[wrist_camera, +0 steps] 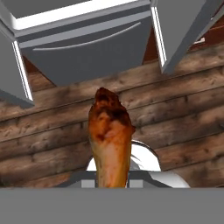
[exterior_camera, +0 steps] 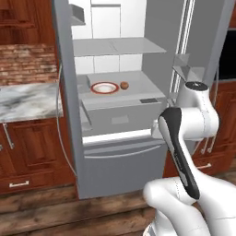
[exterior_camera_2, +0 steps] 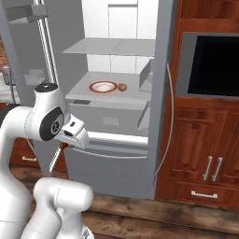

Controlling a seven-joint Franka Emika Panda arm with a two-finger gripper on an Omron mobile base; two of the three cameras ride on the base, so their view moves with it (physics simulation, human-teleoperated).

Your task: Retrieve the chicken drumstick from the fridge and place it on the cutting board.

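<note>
The chicken drumstick (wrist_camera: 109,135), orange-brown with a darker thick end, rises from the bottom of the hand view. My gripper (wrist_camera: 111,180) is shut on its thin end, and the meat hides the fingertips. It hangs over the wooden floor, in front of the fridge's bottom drawer (wrist_camera: 87,48). The grey fridge (exterior_camera: 120,161) stands with both doors open, showing its white interior and shelves (exterior_camera_2: 112,49). My hand (exterior_camera_2: 75,134) sits low in front of the drawer, pointing down. The cutting board is out of view.
A red-rimmed white plate (exterior_camera: 104,87) and a round brown ball (exterior_camera: 124,85) rest on the fridge's middle shelf. A marble counter (exterior_camera: 27,101) over wooden cabinets lies to the left. A black wall oven (exterior_camera_2: 214,65) and cabinets (exterior_camera_2: 200,149) stand to the right. Open fridge doors (wrist_camera: 183,30) flank my hand.
</note>
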